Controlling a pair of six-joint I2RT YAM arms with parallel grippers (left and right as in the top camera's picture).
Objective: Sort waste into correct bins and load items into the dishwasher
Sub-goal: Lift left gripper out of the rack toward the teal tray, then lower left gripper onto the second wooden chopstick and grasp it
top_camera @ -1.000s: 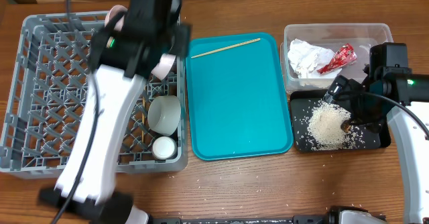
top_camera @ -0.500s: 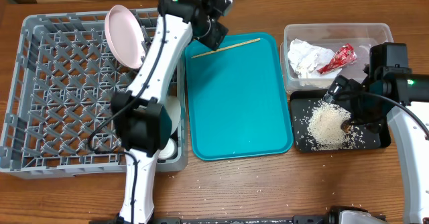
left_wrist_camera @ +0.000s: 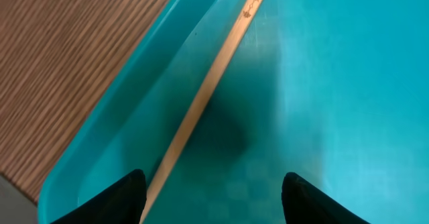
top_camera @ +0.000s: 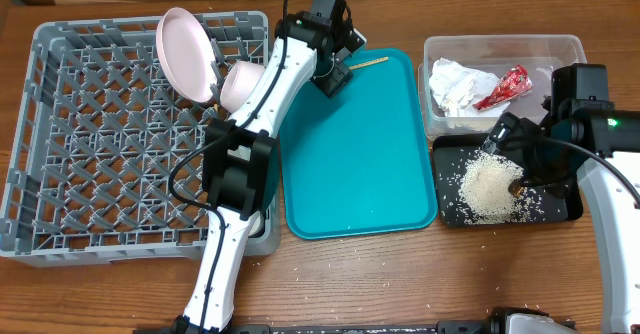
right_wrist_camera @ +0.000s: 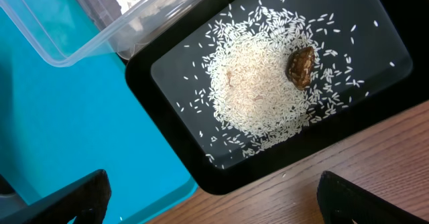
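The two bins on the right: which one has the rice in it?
The shallow black tray holds the rice pile. The clear tub behind it has a white napkin and a red wrapper instead.

Far in the grey dish rack a pink plate stood on edge beside a pale bowl. Right of the rack lay a chopstick; farther right, napkin and wrapper in the clear tub, rice in the black tray.
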